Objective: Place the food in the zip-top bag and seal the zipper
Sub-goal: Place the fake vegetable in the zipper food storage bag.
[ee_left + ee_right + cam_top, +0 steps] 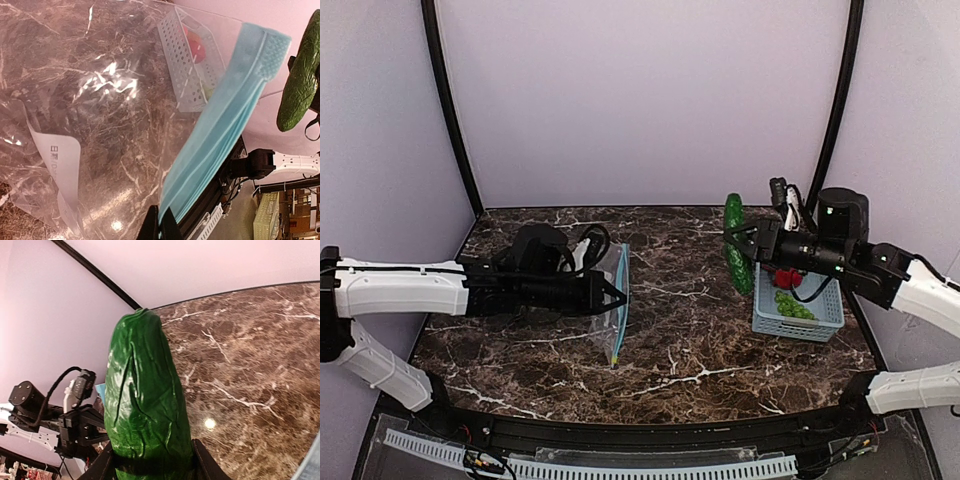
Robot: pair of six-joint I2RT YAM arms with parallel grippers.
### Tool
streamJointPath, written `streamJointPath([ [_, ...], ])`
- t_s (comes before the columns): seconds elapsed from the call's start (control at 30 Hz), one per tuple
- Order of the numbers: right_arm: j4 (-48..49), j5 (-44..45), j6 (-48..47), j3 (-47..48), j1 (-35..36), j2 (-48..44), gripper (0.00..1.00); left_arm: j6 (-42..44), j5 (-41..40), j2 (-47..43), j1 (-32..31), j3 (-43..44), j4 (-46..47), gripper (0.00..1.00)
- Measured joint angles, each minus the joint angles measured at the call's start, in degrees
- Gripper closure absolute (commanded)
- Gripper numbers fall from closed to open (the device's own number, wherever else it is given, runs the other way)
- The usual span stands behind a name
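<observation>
Two arms, one bag, one cucumber, one basket.
Top view: the left gripper (pixel 620 297) is pinched closed on the bag (pixel 616 335) at mid-table. The right gripper (pixel 740 242) clasps one cucumber (pixel 733 212) beside the basket (pixel 800 325), which holds red fruit (pixel 786 277), count unclear, and one grape bunch (pixel 792 305). Left wrist: one teal zipper (pixel 225 130) runs from the closed jaws. Right wrist: two fingers (pixel 202 462) press the cucumber's sides.

Pale lilac walls (pixel 640 100), dark marble tabletop (pixel 690 330)

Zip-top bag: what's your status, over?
Left gripper shut on zipper, zip-top bag edge lifted. Right gripper holds green cucumber by basket. Red fruit, grapes in basket. Nothing blocking between.
</observation>
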Motion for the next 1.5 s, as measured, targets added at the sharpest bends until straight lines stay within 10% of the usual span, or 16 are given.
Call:
streamJointPath([
  [0.5,29.3,11.8,-1.0,0.1,17.6,14.3,0.77,-5.4,3.8,4.2,-0.7,1.3,9.6,0.99],
  [1.5,52.2,13.2,-9.6,3.2,21.2,30.6,0.82,-8.2,7.8,8.1,-0.7,1.4,14.6,0.99],
])
